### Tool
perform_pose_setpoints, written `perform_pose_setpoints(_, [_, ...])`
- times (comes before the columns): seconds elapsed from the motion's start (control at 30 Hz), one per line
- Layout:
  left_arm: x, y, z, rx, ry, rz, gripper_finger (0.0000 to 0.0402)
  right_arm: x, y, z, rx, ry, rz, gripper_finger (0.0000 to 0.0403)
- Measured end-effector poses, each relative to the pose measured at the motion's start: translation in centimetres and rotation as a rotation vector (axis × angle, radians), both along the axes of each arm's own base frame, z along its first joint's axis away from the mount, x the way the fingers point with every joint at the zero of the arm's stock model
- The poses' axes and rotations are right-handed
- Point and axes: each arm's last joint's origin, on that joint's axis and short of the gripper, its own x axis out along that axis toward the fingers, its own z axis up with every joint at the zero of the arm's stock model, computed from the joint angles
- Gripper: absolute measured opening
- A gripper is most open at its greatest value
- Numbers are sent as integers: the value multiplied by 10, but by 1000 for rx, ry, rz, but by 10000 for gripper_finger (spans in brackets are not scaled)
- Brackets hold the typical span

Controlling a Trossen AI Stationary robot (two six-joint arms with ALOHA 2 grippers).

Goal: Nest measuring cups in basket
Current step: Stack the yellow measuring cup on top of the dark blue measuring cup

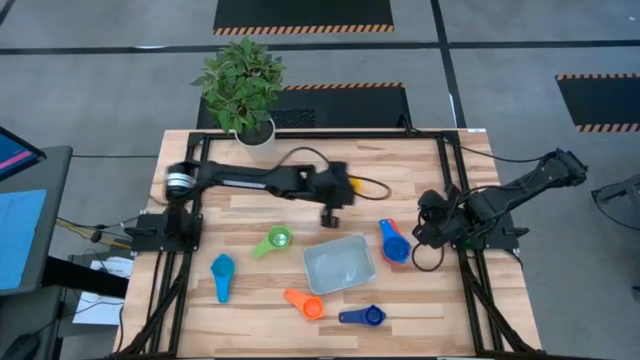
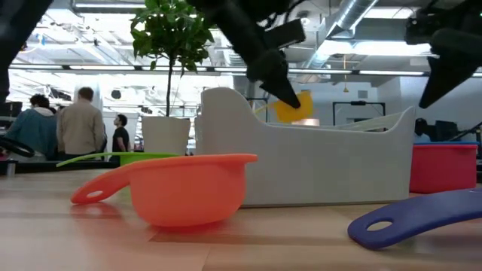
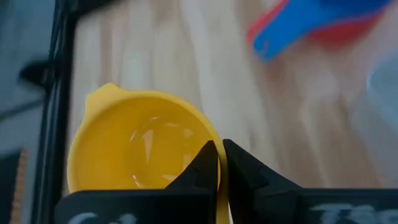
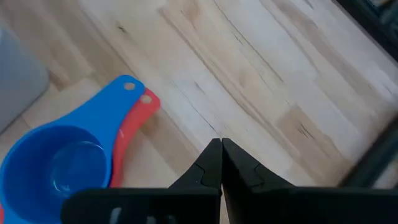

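My left gripper (image 1: 345, 186) is shut on the yellow measuring cup (image 3: 140, 149), held in the air behind the far side of the pale grey-blue basket (image 1: 340, 265). On the wood table around the basket lie a green cup (image 1: 276, 240), a light blue cup (image 1: 222, 273), an orange cup (image 1: 305, 303) and a dark blue cup (image 1: 365, 316). A blue cup (image 4: 59, 168) sits nested in a red one (image 4: 140, 118) right of the basket. My right gripper (image 4: 221, 152) is shut and empty well above the table beside that pair. My left gripper pinches the yellow cup's handle (image 3: 222, 196) between its two fingers, right where it joins the bowl's rim. The fingers slant down from the table's left side. The cup hangs lifted clear of table and basket (image 2: 294, 105), its bowl open side up and tilted.
A potted plant in a white pot (image 1: 252, 128) stands at the table's far edge behind the left arm. Dark frame rails (image 1: 455, 200) run along the table's left and right sides. People stand in the room beyond the table (image 2: 79, 124).
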Motion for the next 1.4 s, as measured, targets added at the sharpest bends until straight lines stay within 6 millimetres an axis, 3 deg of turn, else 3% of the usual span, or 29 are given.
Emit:
perform_pose_setpoints(0.17, [43, -16, -5, 27, -4, -123, 0, -11, 1, 1, 23, 13, -53, 19])
perform_pose_setpoints(0.47, [80, -62, -5, 68, 19, -358, 0, -28, 2, 4, 44, 24, -116, 23])
perform_pose_setpoints(0.7, [85, -86, -12, 166, 58, -588, 0, -28, 6, 4, 54, 15, -88, 20])
perform_pose_setpoints(0.87, [86, -91, -21, 203, 68, -709, 0, -25, 9, 4, 78, -18, -81, 32])
perform_pose_setpoints(1.03, [91, -91, -31, 238, 60, -733, 0, -25, 9, 4, 82, -25, -81, 30])
perform_pose_setpoints(1.4, [96, -91, -27, 239, -13, -757, 0, -24, 10, 4, 80, -27, -72, 25])
